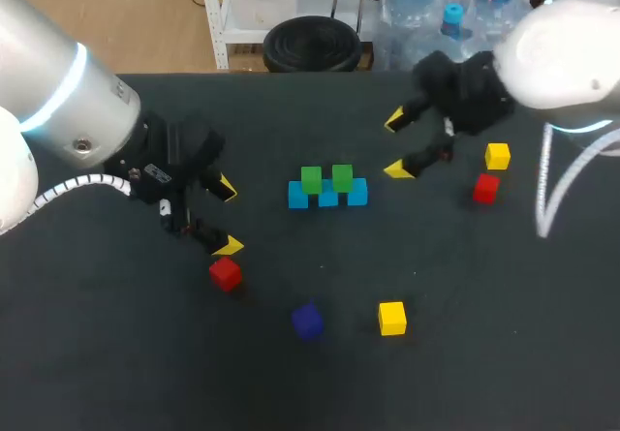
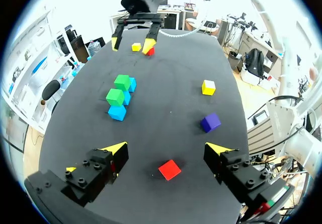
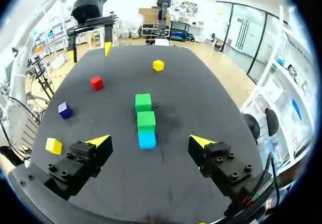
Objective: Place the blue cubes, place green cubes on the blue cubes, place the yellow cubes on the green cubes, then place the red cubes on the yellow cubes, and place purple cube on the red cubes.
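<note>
green cubes (image 1: 311, 180) atop blocky blue cubes (image 1: 298, 196)

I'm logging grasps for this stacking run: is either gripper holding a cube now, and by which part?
Nothing is held. The left gripper and the right gripper are both open, touching no cube.

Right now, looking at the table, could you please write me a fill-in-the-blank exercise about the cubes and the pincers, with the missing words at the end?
1. The row in the middle of the table holds ____ blue cubes.
2. On top of them rest ____ green cubes.
3. The loose cube lying nearest the left pincer is ____ in colour.
4. The left pincer and the right pincer both stand ____, with nothing between the fingers.

Missing words: three; two; red; open.
</note>
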Robot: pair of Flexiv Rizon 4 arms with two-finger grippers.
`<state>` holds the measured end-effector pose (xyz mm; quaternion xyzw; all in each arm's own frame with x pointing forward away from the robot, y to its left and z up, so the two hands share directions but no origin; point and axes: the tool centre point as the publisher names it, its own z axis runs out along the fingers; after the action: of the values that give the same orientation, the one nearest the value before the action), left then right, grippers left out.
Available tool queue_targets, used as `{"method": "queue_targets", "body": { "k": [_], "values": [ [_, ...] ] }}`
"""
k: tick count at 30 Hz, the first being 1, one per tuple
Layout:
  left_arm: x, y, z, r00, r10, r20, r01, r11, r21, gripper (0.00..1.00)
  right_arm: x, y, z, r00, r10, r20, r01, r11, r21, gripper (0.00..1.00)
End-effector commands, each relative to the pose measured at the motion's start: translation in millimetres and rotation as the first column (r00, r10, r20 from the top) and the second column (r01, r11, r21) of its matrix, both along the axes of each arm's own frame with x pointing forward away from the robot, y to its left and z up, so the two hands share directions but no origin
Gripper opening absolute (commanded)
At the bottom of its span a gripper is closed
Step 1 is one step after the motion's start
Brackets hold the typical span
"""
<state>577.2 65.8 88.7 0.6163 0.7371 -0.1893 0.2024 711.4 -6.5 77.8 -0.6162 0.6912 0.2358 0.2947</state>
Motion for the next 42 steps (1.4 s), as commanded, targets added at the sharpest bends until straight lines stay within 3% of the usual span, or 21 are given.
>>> {"method": "queue_targets", "body": {
  "k": [1, 8, 20, 42],
  "values": [
    [1.1, 1, -0.8, 1.0, -0.005, 0.0, 0.005, 1.0, -0.005, 1.0, -22.1, -27, 17, 0.999, -0.026, 0.031, 0.026, 0.999, 0.022, 1.0],
    [1.1, 1, -0.8, 1.0, -0.005, 0.0, 0.005, 1.0, -0.005, 1.0, -35.5, -53, 25, 0.996, -0.073, 0.042, 0.071, 0.995, 0.065, 1.0],
    [1.1, 1, -0.8, 1.0, -0.005, 0.0, 0.005, 1.0, -0.005, 1.0, -50.0, -84, 21, 0.99, -0.135, 0.032, 0.13, 0.984, 0.122, 1.0],
    [1.1, 1, -0.8, 1.0, -0.005, 0.0, 0.005, 1.0, -0.005, 1.0, -54.6, -85, 23, 0.994, -0.104, 0.031, 0.1, 0.99, 0.1, 1.0]
  ]
}}
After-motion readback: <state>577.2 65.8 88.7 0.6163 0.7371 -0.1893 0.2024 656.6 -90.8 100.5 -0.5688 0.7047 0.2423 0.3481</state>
